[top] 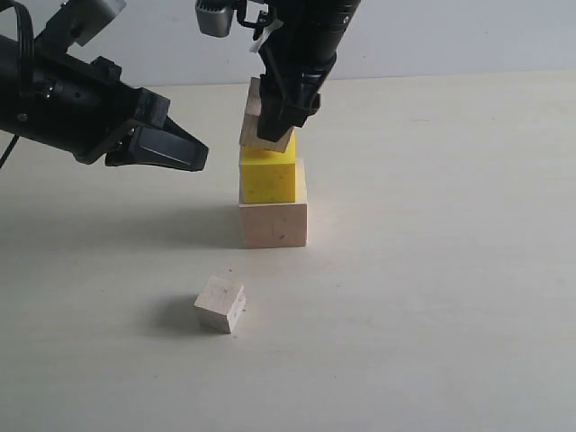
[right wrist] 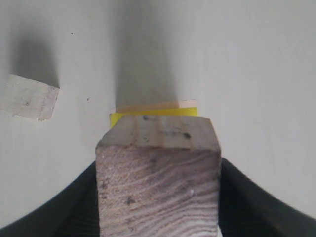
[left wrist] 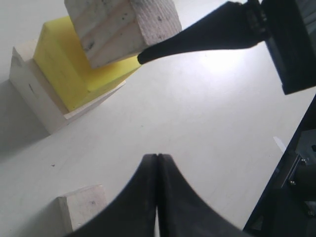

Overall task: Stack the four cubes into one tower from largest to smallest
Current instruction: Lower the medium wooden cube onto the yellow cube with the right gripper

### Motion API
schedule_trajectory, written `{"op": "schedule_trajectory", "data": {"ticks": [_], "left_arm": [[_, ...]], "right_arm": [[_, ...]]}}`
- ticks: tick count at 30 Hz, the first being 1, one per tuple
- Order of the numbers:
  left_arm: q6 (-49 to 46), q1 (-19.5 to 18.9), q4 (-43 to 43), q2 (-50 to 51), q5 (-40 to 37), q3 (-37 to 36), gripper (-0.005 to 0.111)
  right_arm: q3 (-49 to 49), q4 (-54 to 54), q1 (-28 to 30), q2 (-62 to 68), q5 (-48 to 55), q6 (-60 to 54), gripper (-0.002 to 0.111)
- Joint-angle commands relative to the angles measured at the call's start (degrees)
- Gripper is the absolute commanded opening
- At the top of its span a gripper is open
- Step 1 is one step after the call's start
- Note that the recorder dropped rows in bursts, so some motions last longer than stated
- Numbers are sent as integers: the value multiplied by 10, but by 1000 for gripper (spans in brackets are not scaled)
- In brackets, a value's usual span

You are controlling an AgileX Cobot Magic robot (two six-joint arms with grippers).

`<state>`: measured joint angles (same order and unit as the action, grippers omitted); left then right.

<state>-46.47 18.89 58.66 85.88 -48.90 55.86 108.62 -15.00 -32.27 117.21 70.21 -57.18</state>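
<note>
Four cubes share the pale table [top: 450,288], and two of them are already piled. The large wooden cube [top: 274,225] sits on the table, and the yellow cube [top: 267,178] rests on top of it, set toward its left side so that a strip of bare wood shows at the right.

The right end effector [top: 277,126] hangs from above and pinches the medium wooden cube [top: 255,117] between its fingers [right wrist: 69,212], one on each side. That cube is tilted and sits directly over the yellow cube, its lower edge level with the yellow top face; whether the two touch cannot be told.

The small wooden cube [top: 220,303] lies alone on the table, in the exterior view nearer the camera and a little left of the pile, well apart from it.

The left end effector [top: 202,155] hovers above the table to the left of the pile, at about the height of the right fingers. Its two fingertips are pressed together with nothing between them, meeting in a single seam in the left wrist view
</note>
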Motion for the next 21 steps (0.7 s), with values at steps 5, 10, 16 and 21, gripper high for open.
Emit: {"op": "schedule_trajectory", "data": {"ticks": [5,10,16,21], "left_arm": [[-3,-2,2,-6,-3,1,0],[-3,-2,2,-6,-3,1,0],[-5,-2,2,-6,-3,1,0],[-11,-2,2,-6,-3,1,0]], "right_arm": [[4,-10,0,2,-2,2,35],[4,-12,0,6,-2,4,47],[4,-15,0,7,-2,11,55],[4,-17,0,7,-2,23,65]]}}
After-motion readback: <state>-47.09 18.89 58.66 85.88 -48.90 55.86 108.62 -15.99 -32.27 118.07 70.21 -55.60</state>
